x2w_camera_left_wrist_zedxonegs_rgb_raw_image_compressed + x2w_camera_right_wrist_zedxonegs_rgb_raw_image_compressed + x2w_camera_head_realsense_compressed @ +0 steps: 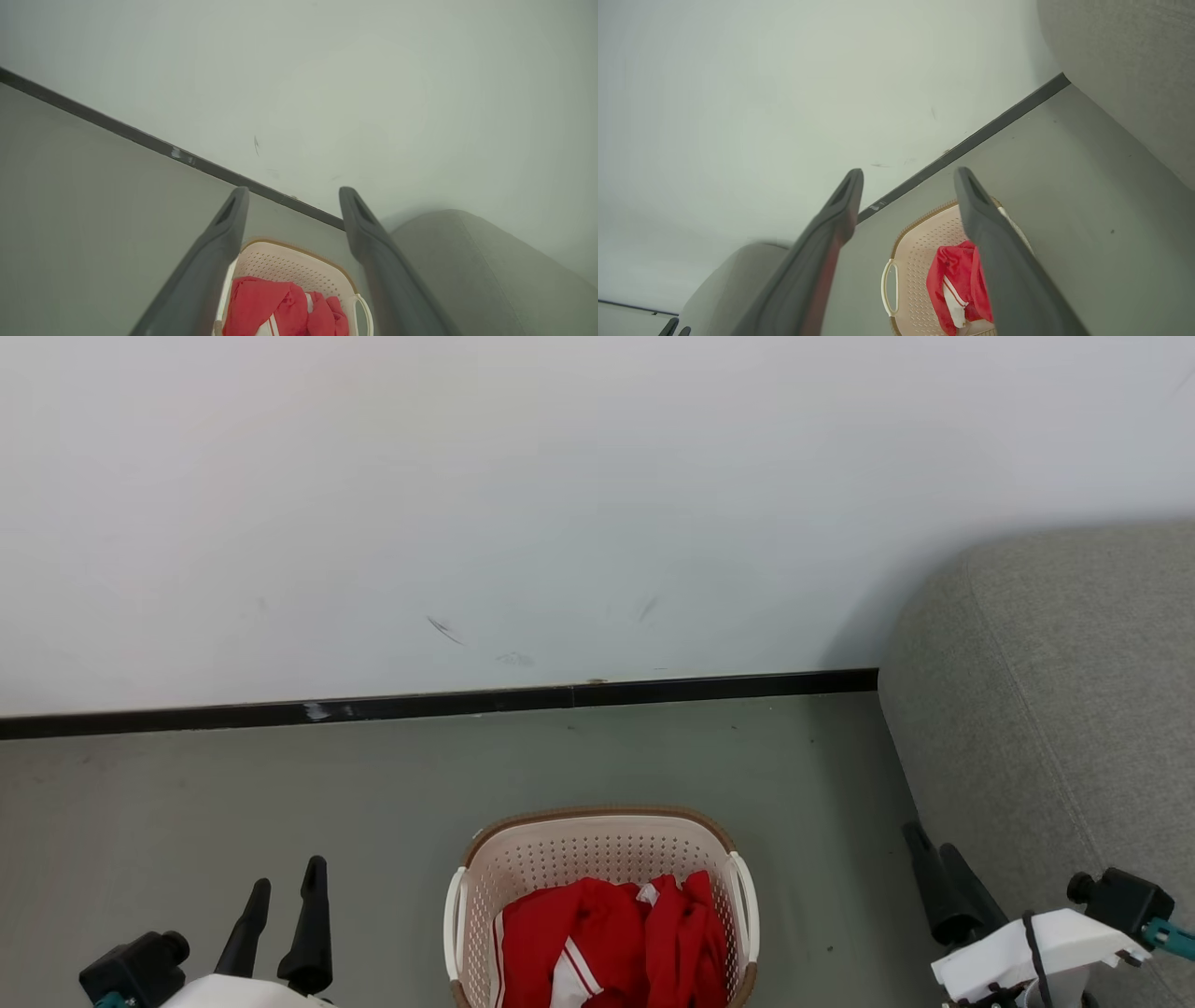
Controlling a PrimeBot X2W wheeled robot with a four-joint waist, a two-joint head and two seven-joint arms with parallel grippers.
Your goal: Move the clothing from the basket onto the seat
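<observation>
Spread jaws, crumpled red white-striped clothing (pixel 607 933)

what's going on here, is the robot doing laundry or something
A two-armed robot is set to move laundry, but nothing has been picked up yet. The red clothing lies bunched in the basket, which stands on the floor near the wall. The left tool and right tool are both open and hold nothing, one on each side of the basket. The grey seat is on the robot's right.
</observation>
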